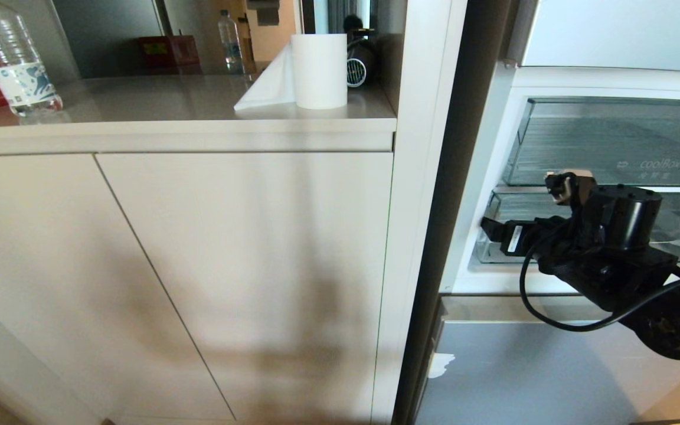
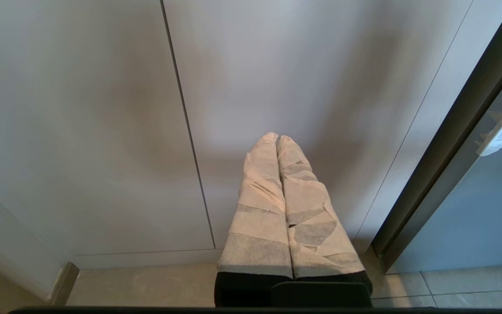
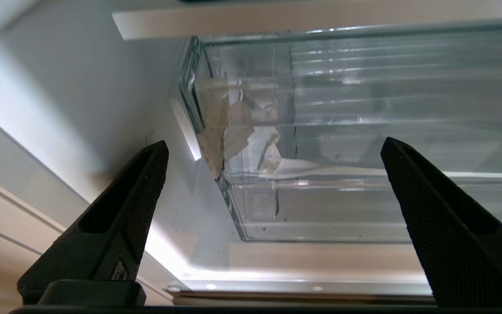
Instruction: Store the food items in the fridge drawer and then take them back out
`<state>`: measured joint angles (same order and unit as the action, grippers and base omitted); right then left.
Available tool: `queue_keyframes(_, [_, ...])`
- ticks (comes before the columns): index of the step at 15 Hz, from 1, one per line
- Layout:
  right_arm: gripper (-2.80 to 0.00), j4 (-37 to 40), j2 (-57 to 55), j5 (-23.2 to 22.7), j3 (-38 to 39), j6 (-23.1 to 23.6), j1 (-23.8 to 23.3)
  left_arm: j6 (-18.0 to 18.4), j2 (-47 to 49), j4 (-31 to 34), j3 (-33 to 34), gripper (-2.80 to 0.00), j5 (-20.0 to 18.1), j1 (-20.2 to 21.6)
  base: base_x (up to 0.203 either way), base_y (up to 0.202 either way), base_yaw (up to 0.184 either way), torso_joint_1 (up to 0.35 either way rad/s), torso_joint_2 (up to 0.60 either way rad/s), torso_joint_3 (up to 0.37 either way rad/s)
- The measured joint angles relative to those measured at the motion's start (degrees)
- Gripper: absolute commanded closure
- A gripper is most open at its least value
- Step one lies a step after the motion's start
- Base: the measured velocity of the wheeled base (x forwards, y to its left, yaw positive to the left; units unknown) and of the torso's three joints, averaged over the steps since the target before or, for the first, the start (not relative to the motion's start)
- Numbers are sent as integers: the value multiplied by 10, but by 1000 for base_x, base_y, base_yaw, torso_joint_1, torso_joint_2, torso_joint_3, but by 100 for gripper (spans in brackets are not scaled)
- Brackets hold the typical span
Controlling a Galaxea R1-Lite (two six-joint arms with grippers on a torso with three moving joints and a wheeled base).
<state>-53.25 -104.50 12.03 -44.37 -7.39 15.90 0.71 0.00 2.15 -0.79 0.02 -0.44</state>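
Fridge drawer (image 3: 364, 144): one clear plastic bin with whitish tape (image 3: 216, 126) on its front corner, low in the open fridge; in my head view it sits behind my right arm, under a second clear bin.
Upper bin (image 1: 611, 141): one, printed "coolBox", directly above the fridge drawer.
Food items: I see none in any of my three views.
Right gripper (image 3: 273, 174): my two black fingers stand wide apart, holding nothing, pointed at the taped corner of the drawer and apart from it.
Left gripper (image 2: 277, 144): my two tape-wrapped fingers are pressed together, empty, hanging low before the cabinet doors (image 2: 103, 131).
Cabinet doors: two pale panels, left of the fridge.
Counter (image 1: 169, 100): one white paper roll (image 1: 319, 71) and one plastic bottle.
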Motion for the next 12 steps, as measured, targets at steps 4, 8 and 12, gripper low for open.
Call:
queue_keyframes(4, [0, 1, -10, 0, -13, 0, 17, 0, 0, 0, 0, 0, 0, 0, 0, 0, 0, 0, 0, 0])
queue_keyframes(8, [0, 1, -13, -1, -17, 3, 34, 0, 0, 0, 0, 0, 0, 0, 0, 0, 0, 0, 0, 0])
queue_keyframes(12, [0, 2, -14, -2, -13, 2, 46, 0, 0, 0, 0, 0, 0, -1, 0, 0, 0, 0, 0, 0])
